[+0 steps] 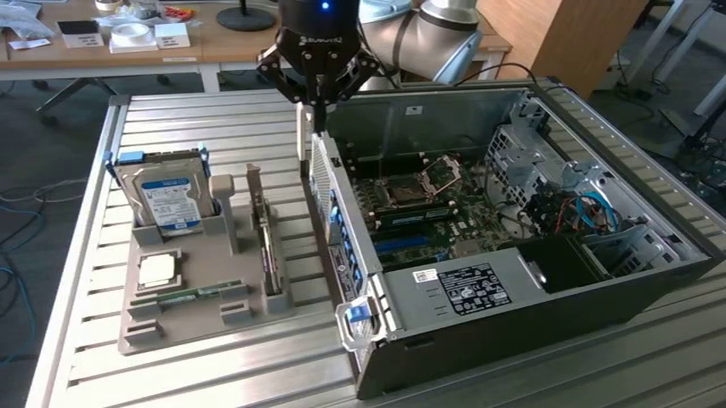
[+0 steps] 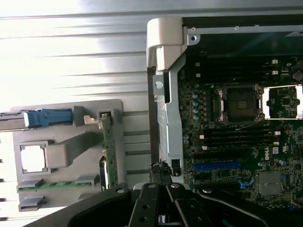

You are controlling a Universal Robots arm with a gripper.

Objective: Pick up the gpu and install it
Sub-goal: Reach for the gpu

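Your hand is clenched on nothing and hovers over the open case wall nearest the holder. The gpu stands on edge in the grey holder on the worktop, toward the exterior view's left of the hand, long axis parallel to that wall. The holder also carries a hard drive, a chip and a RAM stick.

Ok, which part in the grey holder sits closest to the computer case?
The gpu, the thin card on edge beside the case; hard drive, processor and RAM stick sit farther off.
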